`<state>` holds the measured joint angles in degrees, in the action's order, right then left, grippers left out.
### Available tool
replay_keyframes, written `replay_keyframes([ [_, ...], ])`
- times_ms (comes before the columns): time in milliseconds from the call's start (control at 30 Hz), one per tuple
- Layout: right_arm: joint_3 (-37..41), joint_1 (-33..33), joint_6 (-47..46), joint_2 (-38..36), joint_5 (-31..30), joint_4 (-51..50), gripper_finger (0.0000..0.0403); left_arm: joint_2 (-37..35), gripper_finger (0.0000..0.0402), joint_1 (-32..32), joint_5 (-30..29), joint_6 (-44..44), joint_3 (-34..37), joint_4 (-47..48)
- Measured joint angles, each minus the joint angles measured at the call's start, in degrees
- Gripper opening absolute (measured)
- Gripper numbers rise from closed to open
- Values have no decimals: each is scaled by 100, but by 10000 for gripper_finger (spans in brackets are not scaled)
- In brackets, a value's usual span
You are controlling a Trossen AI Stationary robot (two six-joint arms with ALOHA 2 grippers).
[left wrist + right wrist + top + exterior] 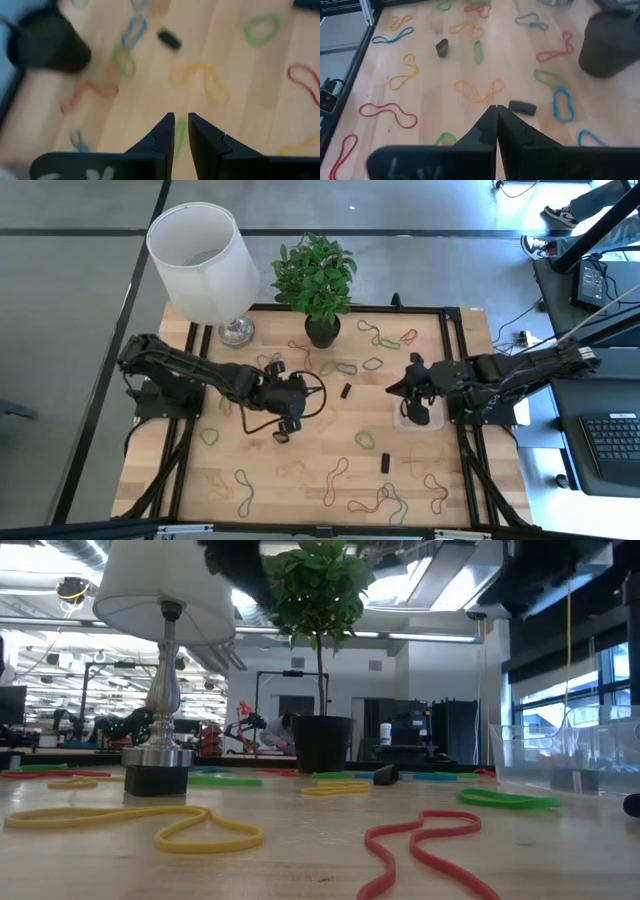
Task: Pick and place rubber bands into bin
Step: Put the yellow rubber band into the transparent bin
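Note:
Many rubber bands lie loose on the wooden table, among them a green one (pixel 365 440), a red one (pixel 335 470) and a yellow one (pixel 479 91). The bin (pixel 398 423), a small clear tray, stands at the table's right (pixel 570 755). My left gripper (pixel 284 430) hangs above the table's middle left and points down at a slant. Its fingers are open by a narrow gap (pixel 180 117). A strip of green band (pixel 178 140) on the table shows through that gap. My right gripper (pixel 400 387) hovers by the bin's far side, shut (pixel 497 107) and holding nothing.
A white-shaded lamp (pixel 205 260) and a potted plant (pixel 315 280) stand at the far edge. Small black blocks (pixel 345 390) (pixel 384 463) lie among the bands. A black frame (pixel 455 310) borders the table. More bands lie along the near edge (pixel 245 490).

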<state>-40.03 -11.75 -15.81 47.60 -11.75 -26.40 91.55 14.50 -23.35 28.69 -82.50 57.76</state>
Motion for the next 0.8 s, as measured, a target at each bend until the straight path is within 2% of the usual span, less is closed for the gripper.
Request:
replay_keyframes([
  [133, 508, 0, -246, -198, 188, 332, 11, 146, 80, -136, 165, 1031, 3, 956],
  [267, 836, -2, -365, -319, 545, 671, 11, 173, 119, -163, 249, 1784, 239, 1376],
  [367, 911, -2, -368, -346, 740, 747, 12, 173, 146, -161, 370, 2080, 619, 1386],
  [500, 911, -2, -509, -346, 754, 755, 12, 173, 168, -162, 1046, 2750, 1280, 1240],
  [667, 911, 0, -497, -346, 892, 755, 12, 173, 177, -131, 1758, 3750, 2028, 740],
  [800, 911, 0, -486, -346, 899, 750, 12, 173, 177, -131, 2045, 4877, 2423, 254],
])
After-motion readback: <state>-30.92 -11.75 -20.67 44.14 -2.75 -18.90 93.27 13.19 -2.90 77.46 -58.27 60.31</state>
